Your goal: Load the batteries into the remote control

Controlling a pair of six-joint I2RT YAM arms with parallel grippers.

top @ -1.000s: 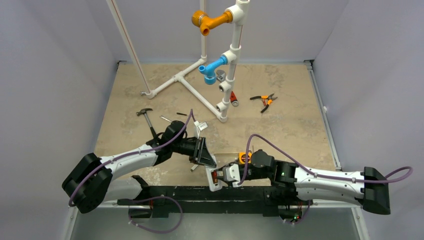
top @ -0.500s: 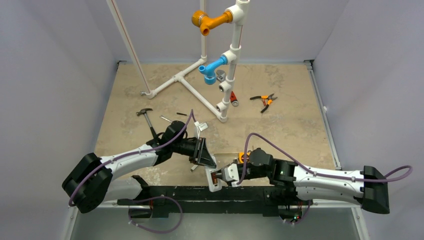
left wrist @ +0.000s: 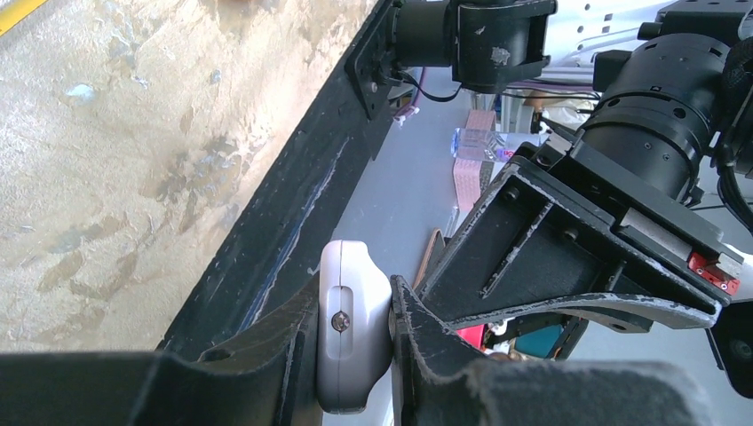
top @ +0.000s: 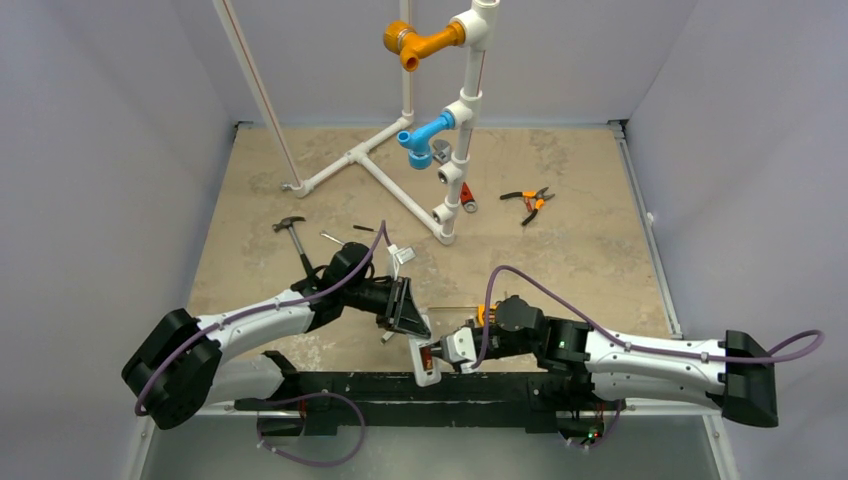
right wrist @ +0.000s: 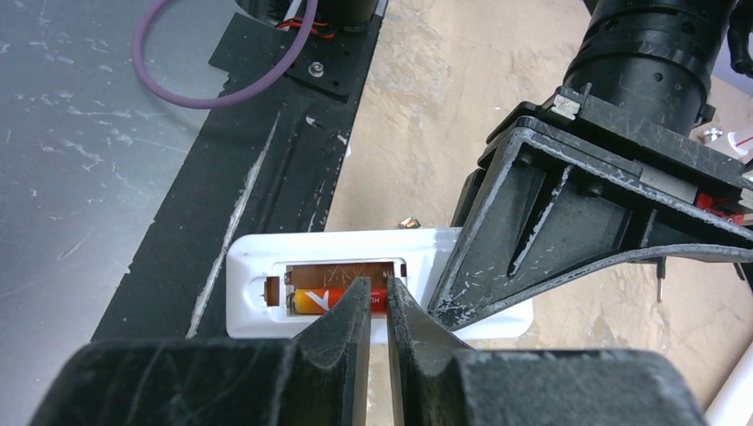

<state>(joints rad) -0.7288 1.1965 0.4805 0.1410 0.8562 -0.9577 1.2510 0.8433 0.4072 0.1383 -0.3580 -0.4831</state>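
Note:
The white remote control (top: 425, 362) is held back-up in the air above the table's near edge, over the black rail. My left gripper (top: 408, 318) is shut on one end of it; the left wrist view shows that end (left wrist: 351, 355) clamped between the fingers of the left gripper (left wrist: 353, 293). In the right wrist view the remote's (right wrist: 257, 293) battery bay is open, with one red and orange battery (right wrist: 324, 300) lying in it. My right gripper (right wrist: 377, 288) is shut and empty, with its tips right over that battery. It also shows in the top view (top: 452, 352). No other battery is in view.
A white PVC pipe frame (top: 400, 190) with orange and blue fittings stands at the back. A hammer (top: 290, 228), orange pliers (top: 528, 200), a red-handled tool (top: 466, 196) and an orange tape measure (top: 487, 313) lie on the table. The black base rail (top: 500, 388) runs along the near edge.
My right gripper has moved slightly left, closer onto the remote. The left gripper has kept its hold on the remote and has barely moved.

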